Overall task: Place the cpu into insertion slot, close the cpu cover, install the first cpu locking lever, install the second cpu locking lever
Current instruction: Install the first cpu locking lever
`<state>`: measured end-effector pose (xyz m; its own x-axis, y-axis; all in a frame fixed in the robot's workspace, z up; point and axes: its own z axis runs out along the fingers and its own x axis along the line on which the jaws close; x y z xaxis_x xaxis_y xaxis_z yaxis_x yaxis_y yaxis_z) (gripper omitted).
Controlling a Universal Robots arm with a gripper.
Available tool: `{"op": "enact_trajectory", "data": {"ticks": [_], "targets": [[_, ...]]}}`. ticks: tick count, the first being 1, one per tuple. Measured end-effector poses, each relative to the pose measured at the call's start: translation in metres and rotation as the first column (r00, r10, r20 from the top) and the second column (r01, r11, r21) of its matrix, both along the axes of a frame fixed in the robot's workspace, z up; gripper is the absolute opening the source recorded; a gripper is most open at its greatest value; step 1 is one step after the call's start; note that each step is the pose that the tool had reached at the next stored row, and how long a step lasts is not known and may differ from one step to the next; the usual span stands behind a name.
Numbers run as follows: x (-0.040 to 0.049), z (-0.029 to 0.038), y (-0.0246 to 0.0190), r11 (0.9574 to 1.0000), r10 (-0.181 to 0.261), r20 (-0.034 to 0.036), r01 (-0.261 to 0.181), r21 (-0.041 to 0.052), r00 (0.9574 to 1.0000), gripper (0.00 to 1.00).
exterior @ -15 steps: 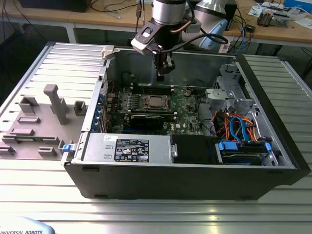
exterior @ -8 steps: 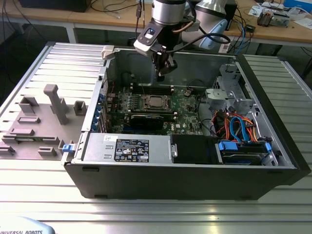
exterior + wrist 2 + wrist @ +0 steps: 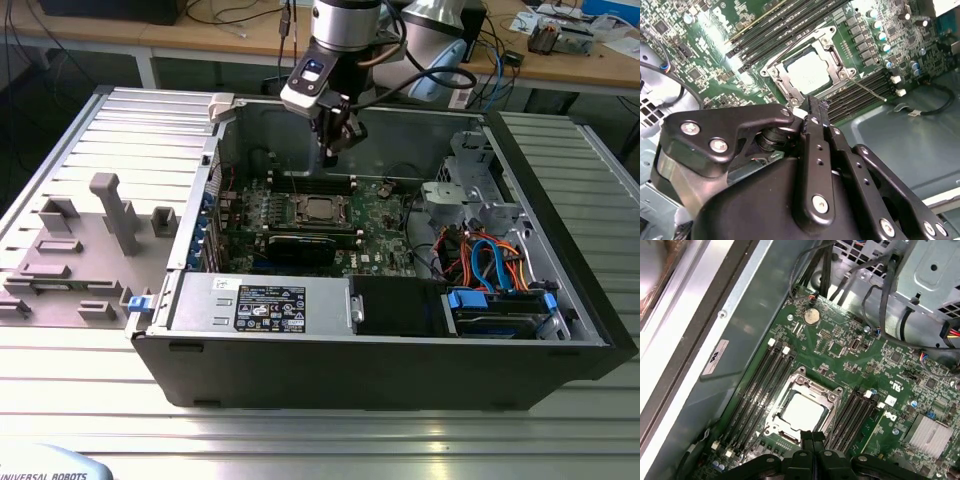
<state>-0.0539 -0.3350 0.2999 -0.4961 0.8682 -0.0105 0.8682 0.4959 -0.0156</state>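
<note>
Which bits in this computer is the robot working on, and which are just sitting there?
For the job:
- cpu
- cpu cover
- lever
- gripper

Just sitting there:
- coin battery
- heatsink
- cables
- grey blocks

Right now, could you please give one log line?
silver square cpu: seated | silver frame cpu cover: closed over it | black gripper: shut, above
</note>
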Motion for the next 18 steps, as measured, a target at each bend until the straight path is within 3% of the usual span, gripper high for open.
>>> {"op": "enact_trajectory", "data": {"ticks": [9,18], "targets": [[0.0,0.0,0.0,0.9972,0.075,0.0001,-0.075,0.0,0.9972,0.11],[0.0,0.0,0.0,0.9961,0.088,0.0,-0.088,0.0,0.9961,0.11]]}}
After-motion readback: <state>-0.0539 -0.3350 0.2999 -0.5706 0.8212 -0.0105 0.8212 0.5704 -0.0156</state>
